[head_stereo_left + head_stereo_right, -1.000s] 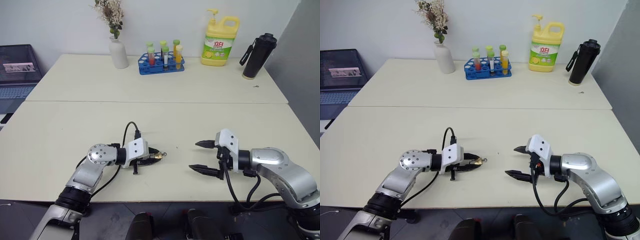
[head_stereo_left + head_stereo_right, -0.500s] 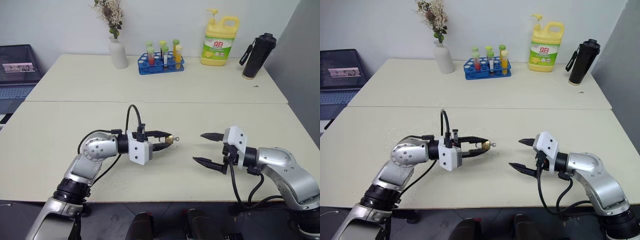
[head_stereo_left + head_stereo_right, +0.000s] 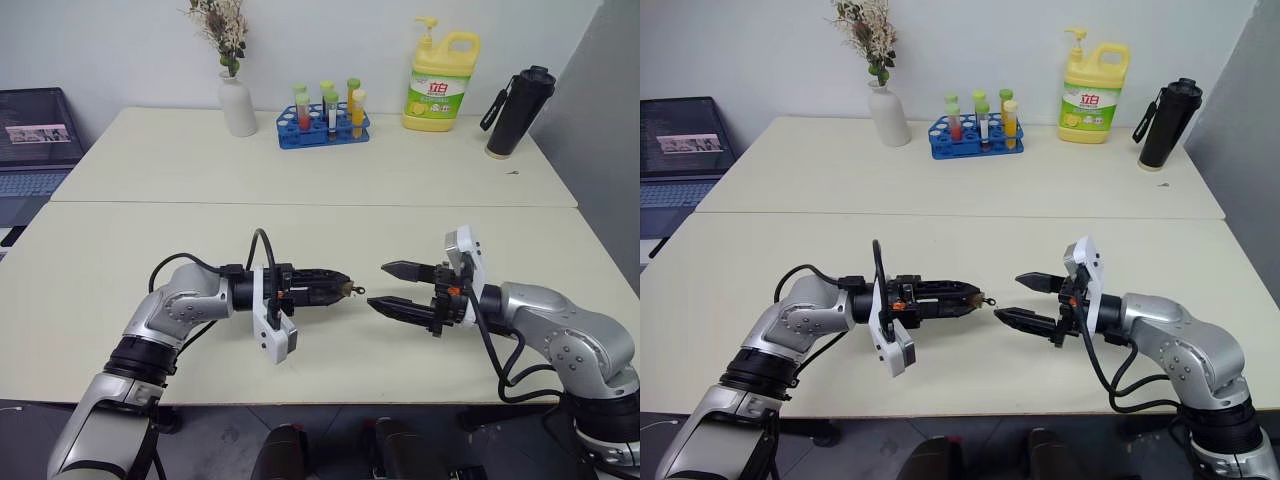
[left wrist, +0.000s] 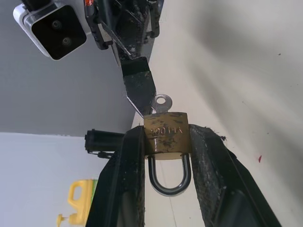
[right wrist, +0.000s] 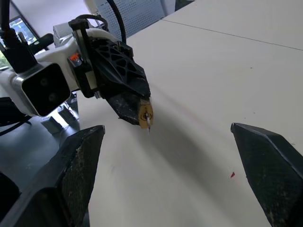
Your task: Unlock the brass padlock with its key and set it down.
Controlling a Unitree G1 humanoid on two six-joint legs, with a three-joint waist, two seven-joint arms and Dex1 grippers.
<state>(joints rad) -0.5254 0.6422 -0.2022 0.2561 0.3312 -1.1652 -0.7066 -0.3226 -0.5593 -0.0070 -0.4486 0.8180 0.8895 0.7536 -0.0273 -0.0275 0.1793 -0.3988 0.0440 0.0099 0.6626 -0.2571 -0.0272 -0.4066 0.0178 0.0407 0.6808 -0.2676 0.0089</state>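
Observation:
My left gripper (image 3: 338, 286) is shut on the brass padlock (image 4: 165, 132), held above the table and pointing toward my right gripper. The padlock's silver shackle (image 4: 169, 177) lies back between the black fingers (image 4: 123, 179). The key (image 4: 162, 101) sits in the lock body, its round head sticking out past the fingertips, as the right wrist view also shows for the key (image 5: 148, 124). My right gripper (image 3: 380, 287) is open, level with the padlock (image 3: 344, 288) and facing it. A small gap separates its fingertips from the key (image 3: 357, 291).
Along the back of the table (image 3: 150, 230) stand a white vase (image 3: 237, 105), a blue test-tube rack (image 3: 323, 125), a yellow detergent bottle (image 3: 438, 85) and a black flask (image 3: 515, 112). A laptop (image 3: 35, 140) sits at the far left.
My left gripper lifted the padlock off the table and rolled its wrist over. My right gripper rose and moved left, closing most of the gap to the key.

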